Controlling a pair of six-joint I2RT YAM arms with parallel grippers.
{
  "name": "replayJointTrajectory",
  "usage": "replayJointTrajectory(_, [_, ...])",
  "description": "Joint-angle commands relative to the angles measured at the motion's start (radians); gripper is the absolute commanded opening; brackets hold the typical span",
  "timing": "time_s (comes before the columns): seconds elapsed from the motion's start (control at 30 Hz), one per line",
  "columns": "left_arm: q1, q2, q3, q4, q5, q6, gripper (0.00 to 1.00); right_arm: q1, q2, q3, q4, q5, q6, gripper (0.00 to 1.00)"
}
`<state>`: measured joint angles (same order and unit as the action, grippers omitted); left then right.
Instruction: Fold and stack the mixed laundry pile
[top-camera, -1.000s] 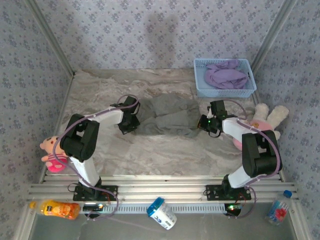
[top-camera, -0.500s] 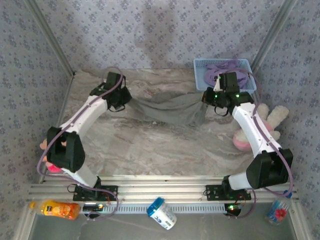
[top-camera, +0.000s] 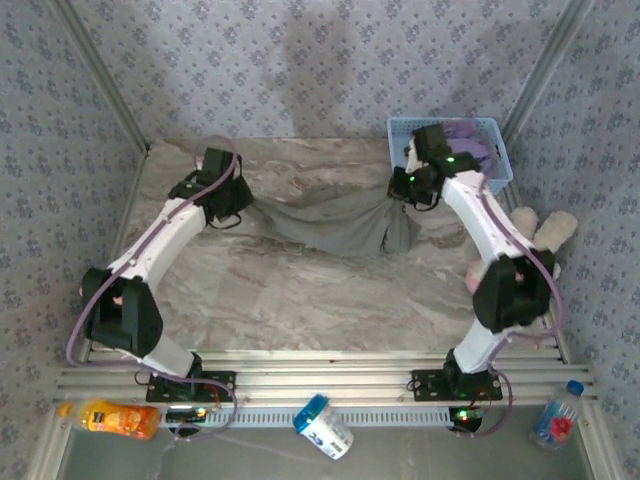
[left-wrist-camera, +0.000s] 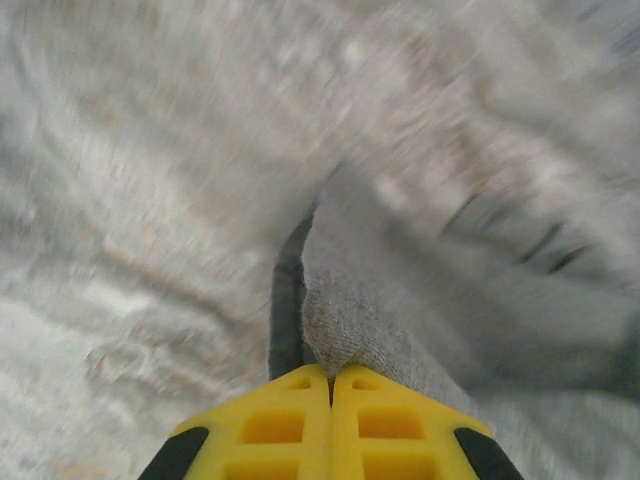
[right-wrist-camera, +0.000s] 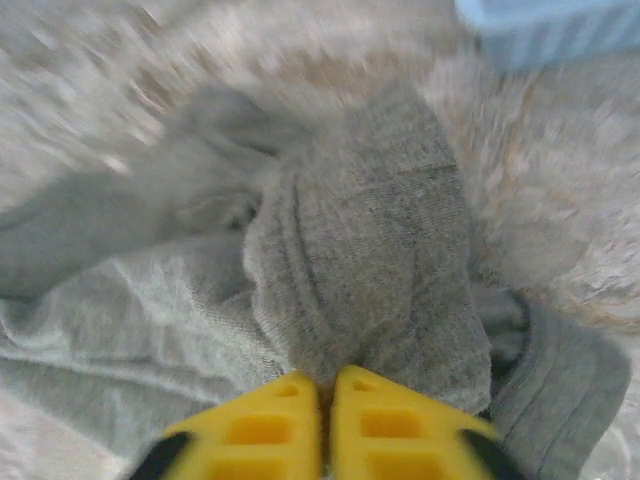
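Plain gray soft garment (top-camera: 335, 220) hangs stretched over the marbled table's (top-camera: 300, 290) far half. Left gripper (top-camera: 236, 203) and right gripper (top-camera: 402, 192) are each clamped tight on an end. Behind the right arm, the lavender T-shirt (top-camera: 485, 145) fills a light blue lattice basket (top-camera: 497, 181). A pink-and-white plush toy (top-camera: 540, 232) lies nearby.

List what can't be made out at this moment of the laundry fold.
Top external: the right arm covers much of the lavender T-shirt in the basket; its lettering is hidden.
Top external: the gray garment is bunched, so its outline is unclear.
Left wrist: motion blur smears the table beyond the left gripper.
Right wrist: the basket is blurred and cut by the top edge, past the right gripper.
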<state>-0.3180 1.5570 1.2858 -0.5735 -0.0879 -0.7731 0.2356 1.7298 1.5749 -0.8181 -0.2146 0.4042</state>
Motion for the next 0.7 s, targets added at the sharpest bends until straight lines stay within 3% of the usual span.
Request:
replayJointTrajectory(0.0, [0.002,0.001,-0.055,-0.031,-0.013,-0.03,0.0,0.005,0.05,-0.039,0.016,-0.022,-0.017,0.43])
replayJointTrajectory(0.1, [0.003,-0.02,-0.093,-0.028,-0.026,-0.023,0.0,0.005,-0.019,-0.134,0.088,-0.019,0.002,0.68])
replayJointTrajectory(0.13, [0.002,-0.025,-0.102,-0.03,-0.033,-0.021,0.0,0.0,-0.04,-0.163,0.107,-0.009,0.007,0.72])
replayJointTrajectory(0.4, [0.002,-0.004,-0.163,-0.033,-0.054,-0.018,0.0,-0.071,-0.043,-0.324,0.268,0.01,0.019,0.74])
replayJointTrajectory(0.67, [0.001,0.038,-0.187,-0.03,-0.025,-0.03,0.0,-0.059,0.108,-0.263,0.428,0.038,0.006,0.73])
